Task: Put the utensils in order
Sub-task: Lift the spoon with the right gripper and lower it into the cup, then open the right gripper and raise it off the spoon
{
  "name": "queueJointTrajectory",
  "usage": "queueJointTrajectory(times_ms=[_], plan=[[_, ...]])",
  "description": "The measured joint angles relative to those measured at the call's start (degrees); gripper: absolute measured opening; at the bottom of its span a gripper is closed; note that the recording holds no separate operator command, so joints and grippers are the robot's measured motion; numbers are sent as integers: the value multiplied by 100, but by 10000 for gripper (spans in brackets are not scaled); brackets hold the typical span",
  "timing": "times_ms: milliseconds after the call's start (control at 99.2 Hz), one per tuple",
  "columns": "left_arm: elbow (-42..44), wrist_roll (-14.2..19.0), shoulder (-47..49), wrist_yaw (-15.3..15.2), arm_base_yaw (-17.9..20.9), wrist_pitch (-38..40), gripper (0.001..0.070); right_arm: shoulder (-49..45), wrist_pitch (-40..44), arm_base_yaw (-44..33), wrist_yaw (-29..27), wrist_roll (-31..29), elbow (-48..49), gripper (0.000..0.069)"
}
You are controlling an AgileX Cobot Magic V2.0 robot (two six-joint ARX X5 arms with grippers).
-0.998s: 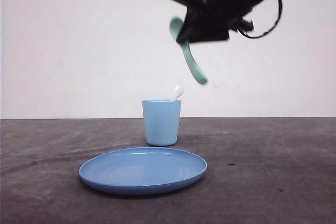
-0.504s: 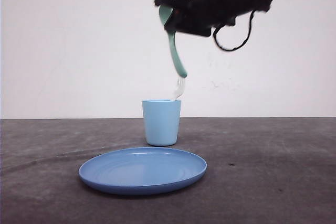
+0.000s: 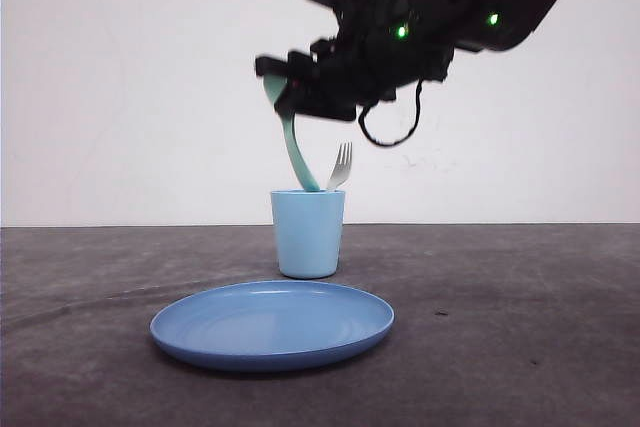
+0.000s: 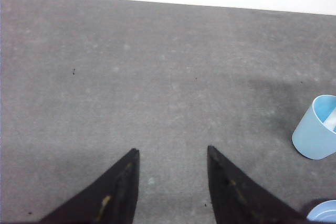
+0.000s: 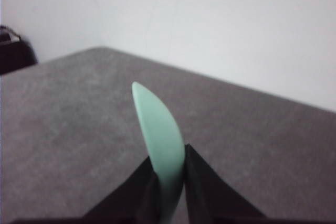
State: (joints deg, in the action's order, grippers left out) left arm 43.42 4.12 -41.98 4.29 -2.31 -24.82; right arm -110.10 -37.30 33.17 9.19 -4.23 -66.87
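Front view: pale mint-green plastic spoon (image 3: 297, 159), clamped in shut right gripper (image 3: 285, 97), has been carried left and lowered, handle tip now at light blue cup (image 3: 308, 233) rim beside small white plastic fork (image 3: 340, 167) standing inside, release judged next; left gripper (image 4: 172, 156) idle, jaws apart, empty.

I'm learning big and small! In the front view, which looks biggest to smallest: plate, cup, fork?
1. Plate, though it sits nearest the camera.
2. Cup.
3. Fork, whose lower part is hidden inside the cup.
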Motion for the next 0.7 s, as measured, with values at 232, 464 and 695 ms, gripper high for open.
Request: queueJointTrajectory(times_ms=[232, 464, 695], plan=[[0, 0, 0, 0, -2, -2, 236, -37, 326, 0, -2, 13, 0, 49], [0, 0, -2, 0, -2, 2, 236, -210, 385, 13, -11, 42, -4, 49], [0, 0, 0, 2, -2, 4, 236, -219, 507, 28, -11, 42, -4, 51]])
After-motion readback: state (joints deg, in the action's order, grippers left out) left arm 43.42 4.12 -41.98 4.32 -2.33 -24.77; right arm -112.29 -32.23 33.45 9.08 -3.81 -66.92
